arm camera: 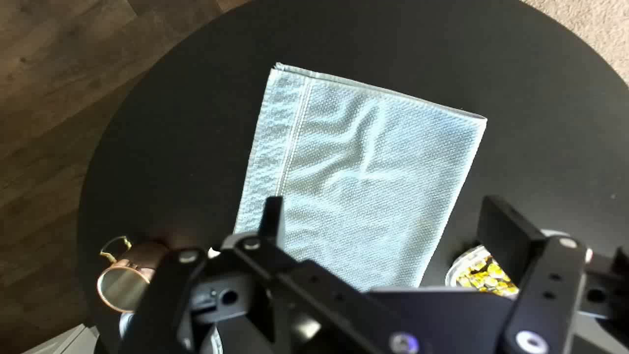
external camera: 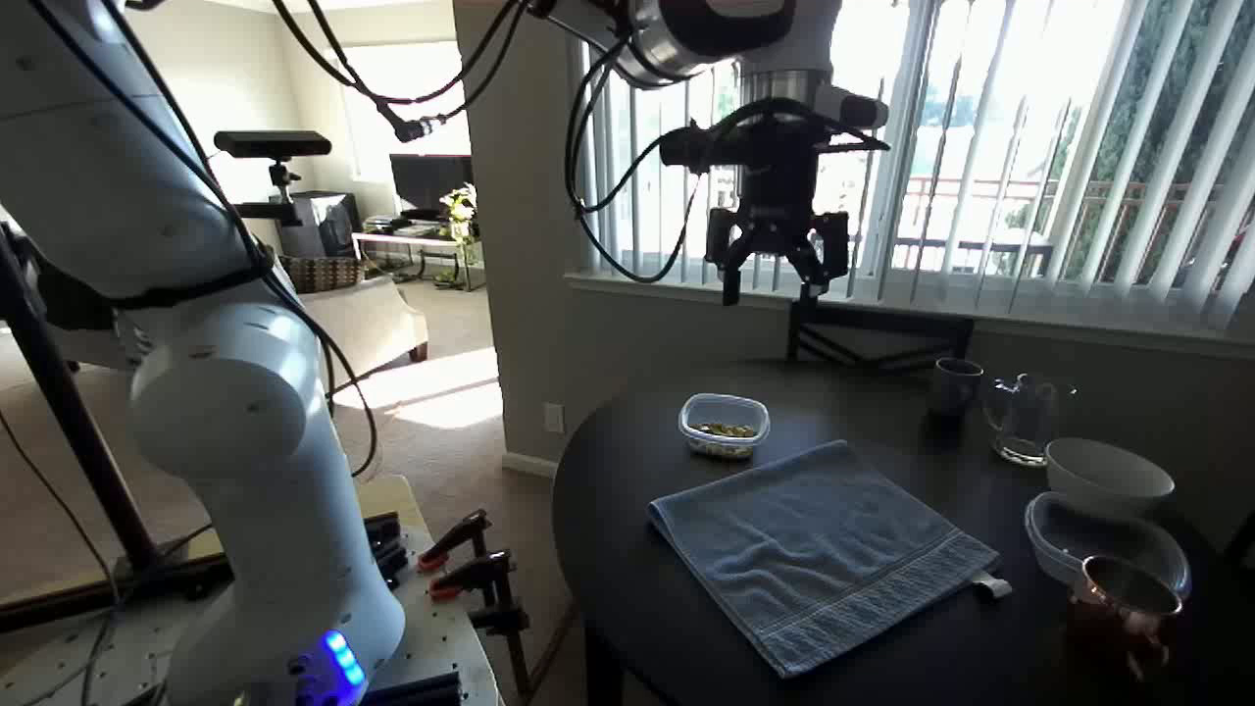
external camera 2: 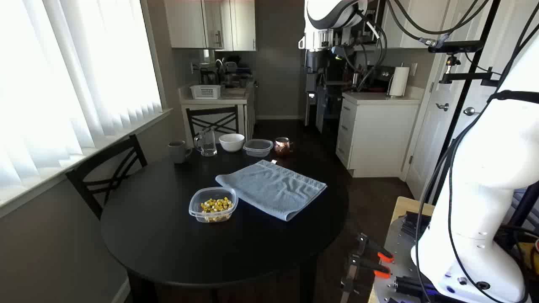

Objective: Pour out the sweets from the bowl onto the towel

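The bowl is a small translucent tub with rounded corners [external camera: 695, 440] [external camera 2: 197, 209], standing upright on the dark table in both exterior views. The sweets [external camera: 727, 430] [external camera 2: 216, 205] are small yellow and pale pieces lying inside it. The towel [external camera: 824, 549] [external camera 2: 273, 187] is a folded grey-blue cloth lying flat beside the bowl. My gripper [external camera: 771, 290] is open and holds nothing, high above the table. In the wrist view the towel [arm camera: 363, 162] shows between my gripper's fingers [arm camera: 385, 211]. The bowl [arm camera: 453, 270] is partly hidden behind the right-hand finger, with some sweets [arm camera: 484, 276] visible.
Along the table's far side from the bowl stand a grey mug [external camera 2: 177, 152], a glass mug [external camera 2: 207, 144], a larger white bowl [external camera 2: 232, 143], a see-through container [external camera 2: 257, 148] and a copper mug [external camera 2: 282, 146]. Dark chairs [external camera: 882, 328] and a window with blinds [external camera: 980, 196] are close to the table.
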